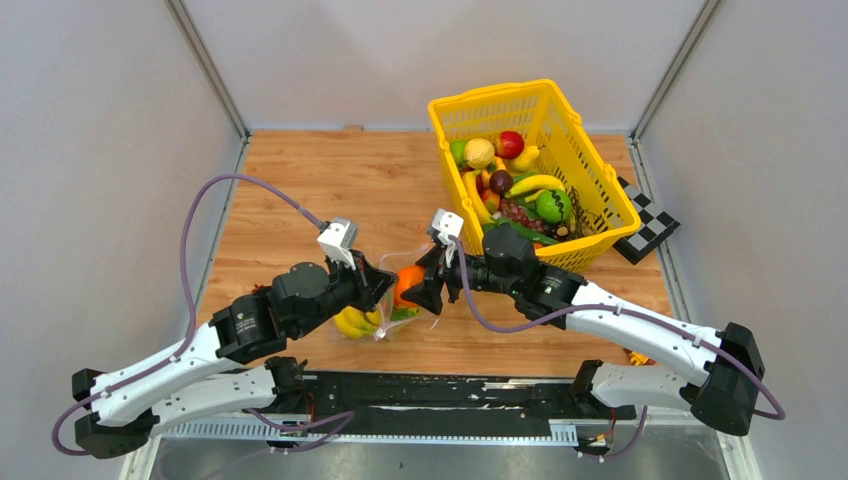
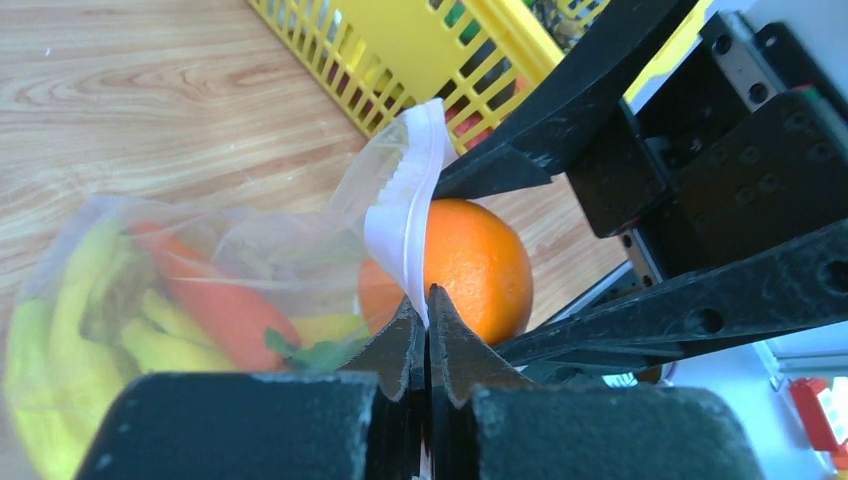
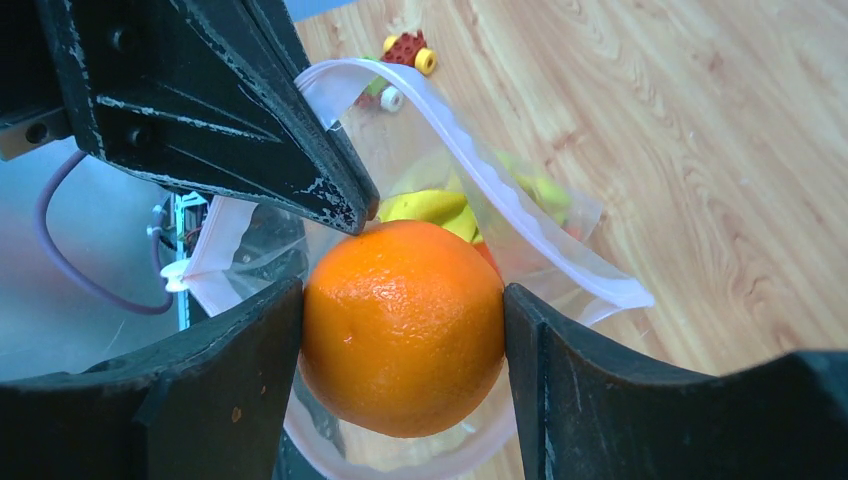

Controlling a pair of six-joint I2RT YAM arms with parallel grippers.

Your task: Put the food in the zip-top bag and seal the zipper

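Observation:
The clear zip-top bag (image 1: 372, 300) hangs over the wood table with yellow bananas (image 1: 352, 322), a red piece and green pieces inside. My left gripper (image 1: 385, 279) is shut on the bag's whitish zipper strip (image 2: 408, 205) and holds the mouth up. My right gripper (image 1: 428, 290) is shut on an orange (image 3: 402, 325), held at the open mouth of the bag (image 3: 520, 230), above its rim. The orange also shows in the left wrist view (image 2: 480, 265), just past the strip. The bananas show through the bag in the left wrist view (image 2: 70, 330).
A yellow plastic basket (image 1: 600, 200) with several more toy fruits and vegetables stands at the back right. A checkered board (image 1: 648, 228) lies beside it at the right edge. A small red toy (image 3: 408, 50) lies past the bag. Grey walls enclose the table.

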